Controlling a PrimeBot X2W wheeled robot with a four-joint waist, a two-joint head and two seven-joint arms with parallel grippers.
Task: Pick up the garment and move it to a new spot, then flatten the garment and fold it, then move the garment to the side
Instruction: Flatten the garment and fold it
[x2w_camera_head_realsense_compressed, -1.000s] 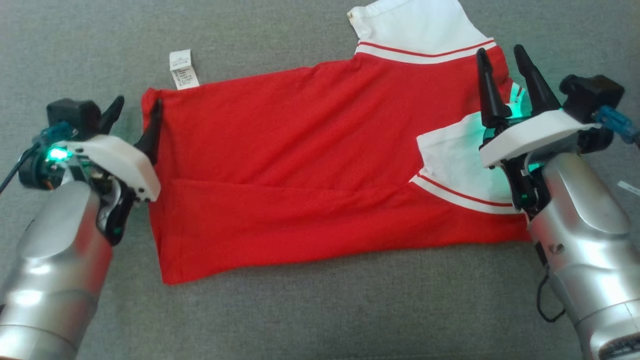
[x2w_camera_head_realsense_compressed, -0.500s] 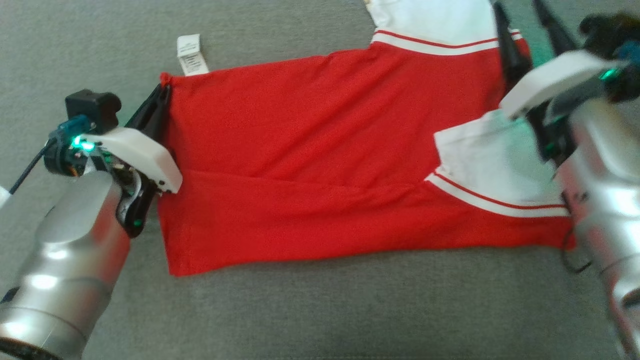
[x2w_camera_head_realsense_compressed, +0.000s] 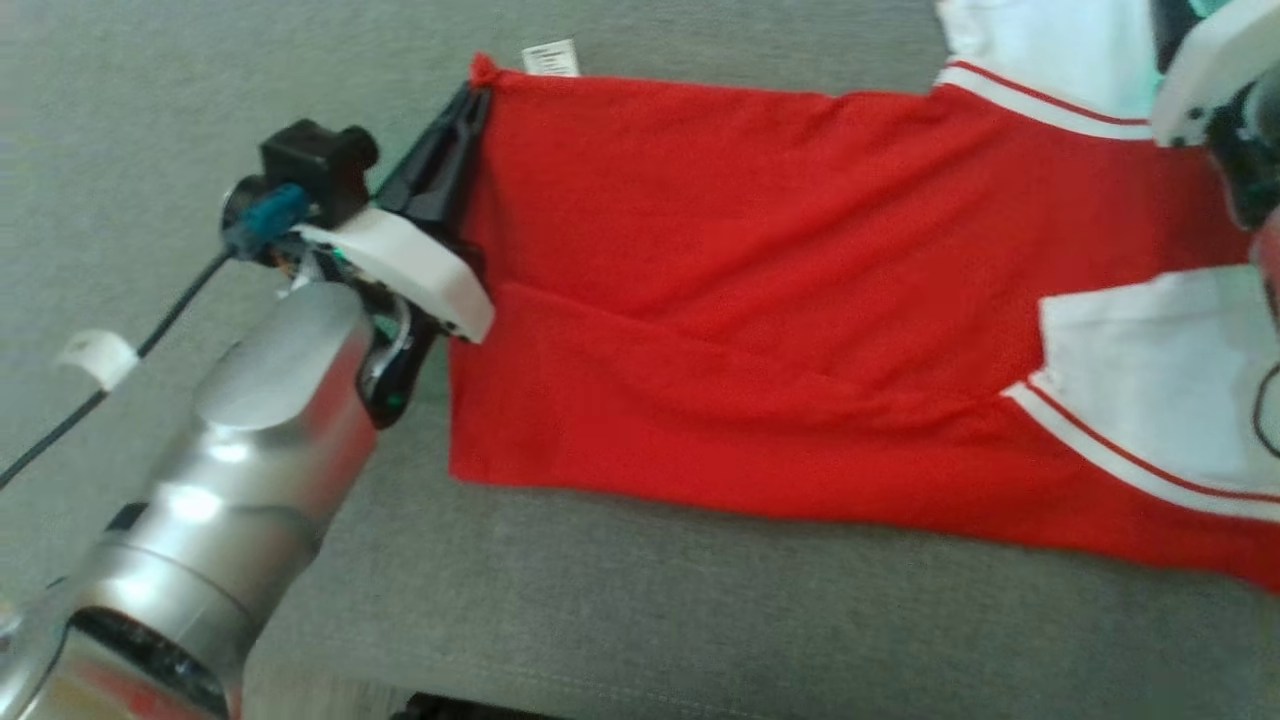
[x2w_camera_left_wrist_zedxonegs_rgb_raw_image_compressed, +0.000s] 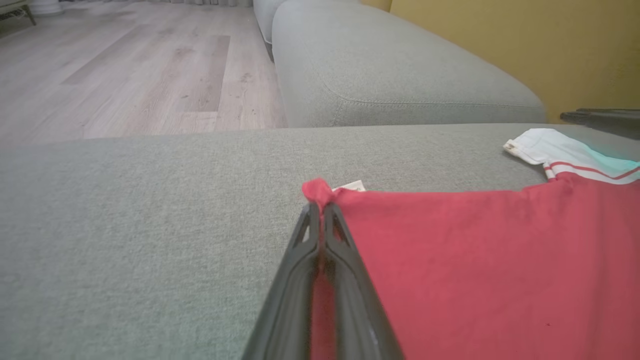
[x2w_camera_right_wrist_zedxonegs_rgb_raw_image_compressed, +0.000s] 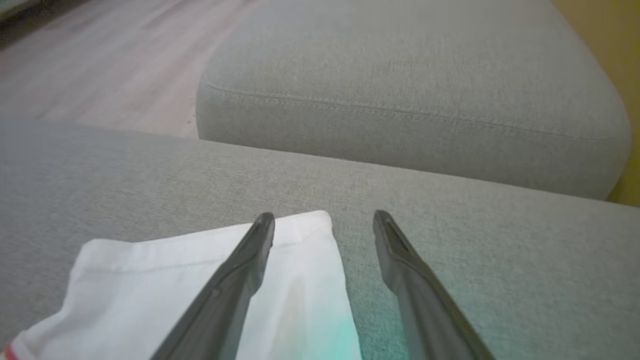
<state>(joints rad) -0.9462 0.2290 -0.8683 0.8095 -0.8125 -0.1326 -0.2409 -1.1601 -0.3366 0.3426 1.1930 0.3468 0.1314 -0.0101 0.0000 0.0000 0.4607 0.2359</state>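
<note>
Across the lower frame of the head view, the grey sofa (x2w_camera_head_realsense_compressed: 700, 610) carries the red garment (x2w_camera_head_realsense_compressed: 760, 300), spread flat through centre and right. At its upper-left corner the left gripper (x2w_camera_head_realsense_compressed: 472, 100) is clamped tight on the fabric. Farther, upper right, the right gripper (x2w_camera_right_wrist_zedxonegs_rgb_raw_image_compressed: 324, 220) hangs wide open over the white sleeve (x2w_camera_right_wrist_zedxonegs_rgb_raw_image_compressed: 165, 270)

Home; grey sofa (x2w_camera_left_wrist_zedxonegs_rgb_raw_image_compressed: 400, 75); wood floor (x2w_camera_left_wrist_zedxonegs_rgb_raw_image_compressed: 125, 75)

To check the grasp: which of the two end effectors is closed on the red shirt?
The left end effector: shut on the red corner of the shirt, beside the label. The right end effector stands open above a white sleeve.
</note>
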